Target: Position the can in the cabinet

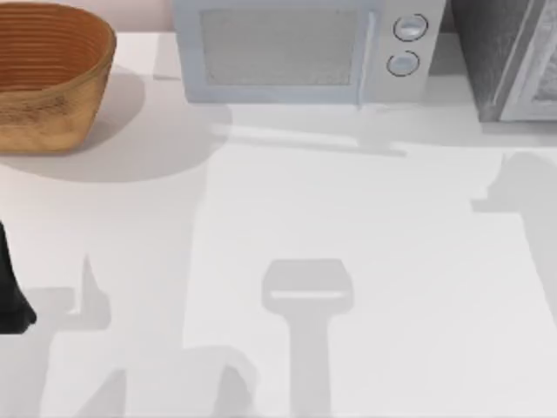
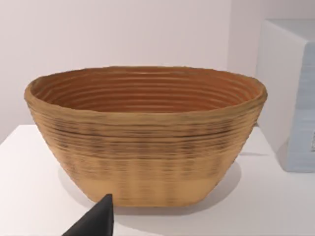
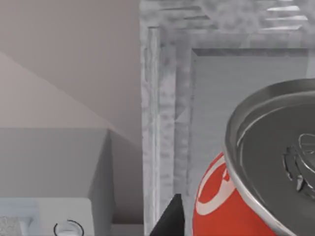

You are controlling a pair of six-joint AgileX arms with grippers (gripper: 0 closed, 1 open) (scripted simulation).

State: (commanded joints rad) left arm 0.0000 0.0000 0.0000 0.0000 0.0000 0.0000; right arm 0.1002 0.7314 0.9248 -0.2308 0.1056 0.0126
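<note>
The red can [image 3: 231, 206] sits against the right tool [image 3: 170, 219], grip state unclear, facing the cabinet [image 3: 167, 98].

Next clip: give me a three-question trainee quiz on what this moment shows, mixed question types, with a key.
1. True or false: the woven brown wicker basket stands at the table's far left corner, beside the white microwave.
2. Multiple choice: in the right wrist view, the red soda can with a silver top sits close in front of
A. the basket
B. the grey marbled cabinet
C. the microwave
3. Fill in: the left wrist view looks straight at the ____.

Key
1. True.
2. B; a dark finger of the right hand shows beside the can.
3. Basket; a dark fingertip of the left hand shows before it.
</note>
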